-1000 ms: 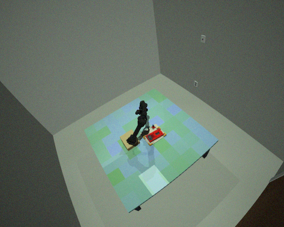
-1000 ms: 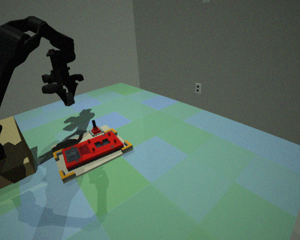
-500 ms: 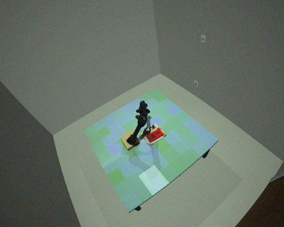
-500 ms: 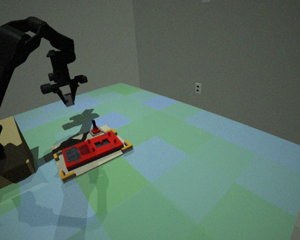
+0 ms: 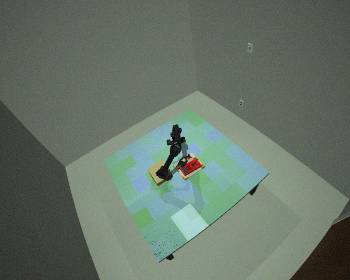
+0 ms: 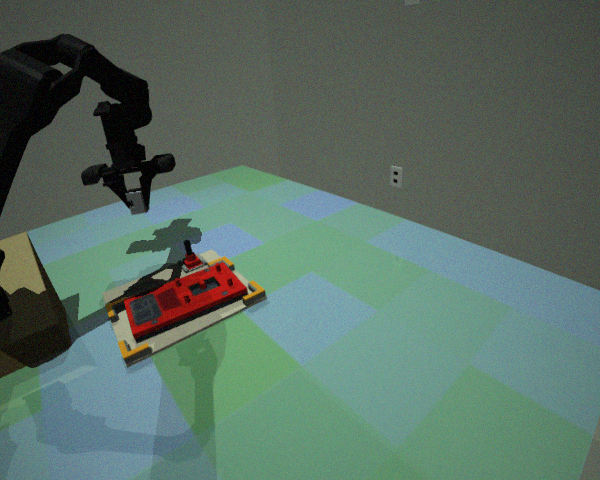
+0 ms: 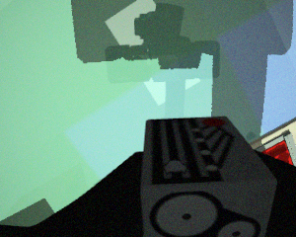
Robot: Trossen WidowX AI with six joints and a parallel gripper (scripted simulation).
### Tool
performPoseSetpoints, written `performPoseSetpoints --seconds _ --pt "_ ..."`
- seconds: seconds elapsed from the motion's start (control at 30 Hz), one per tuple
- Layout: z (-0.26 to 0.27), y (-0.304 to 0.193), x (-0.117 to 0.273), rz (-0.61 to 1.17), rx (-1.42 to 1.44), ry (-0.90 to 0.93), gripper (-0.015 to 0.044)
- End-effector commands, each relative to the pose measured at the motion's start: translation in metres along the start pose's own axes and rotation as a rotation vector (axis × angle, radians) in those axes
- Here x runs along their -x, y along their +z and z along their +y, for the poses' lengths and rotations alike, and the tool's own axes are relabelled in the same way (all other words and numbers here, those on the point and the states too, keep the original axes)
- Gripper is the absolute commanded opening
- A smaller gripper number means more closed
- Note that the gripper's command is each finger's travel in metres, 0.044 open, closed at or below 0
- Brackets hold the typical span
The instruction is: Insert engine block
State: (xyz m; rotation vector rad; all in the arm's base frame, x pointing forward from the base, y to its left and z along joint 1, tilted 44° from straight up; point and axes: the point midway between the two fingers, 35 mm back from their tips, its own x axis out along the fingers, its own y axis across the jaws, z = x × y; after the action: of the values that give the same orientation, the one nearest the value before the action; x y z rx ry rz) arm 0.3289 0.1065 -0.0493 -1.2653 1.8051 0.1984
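Observation:
My gripper [image 6: 138, 203] [image 7: 190, 160] is shut on the grey engine block [image 6: 137, 200] [image 7: 187, 199]. In the wrist view the block shows dark slots on one face, two round discs on another and a red spot at its far edge. It hangs high above the table, behind and to the side of the car body as the exterior camera sees it. The red car body [image 5: 191, 168] [image 6: 202, 305] lies on a cream tray. It has a dark recess [image 6: 210, 283] toward its right end and a grey gridded area [image 6: 145, 308] toward its left. The rib cannot be made out.
The cream tray [image 5: 193, 174] [image 6: 176, 330] [image 7: 287, 126] has orange corner pieces. A red piece with an upright black stick [image 6: 188, 248] stands at its back edge. The arm's base is on a tan block [image 5: 153, 173] [image 6: 18, 258] left of the tray.

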Motion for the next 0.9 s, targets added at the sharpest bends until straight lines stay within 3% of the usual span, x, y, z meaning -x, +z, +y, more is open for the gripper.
performPoseSetpoints --seconds 0.0,0.47,0.87 --pt "-0.001 0.0 0.0 -0.002 -0.109 -0.005 0.0" --pt "-0.001 0.0 -0.003 -0.003 -0.596 -0.005 0.0" --pt "0.0 0.0 -0.024 -0.003 -0.787 -0.005 0.0"
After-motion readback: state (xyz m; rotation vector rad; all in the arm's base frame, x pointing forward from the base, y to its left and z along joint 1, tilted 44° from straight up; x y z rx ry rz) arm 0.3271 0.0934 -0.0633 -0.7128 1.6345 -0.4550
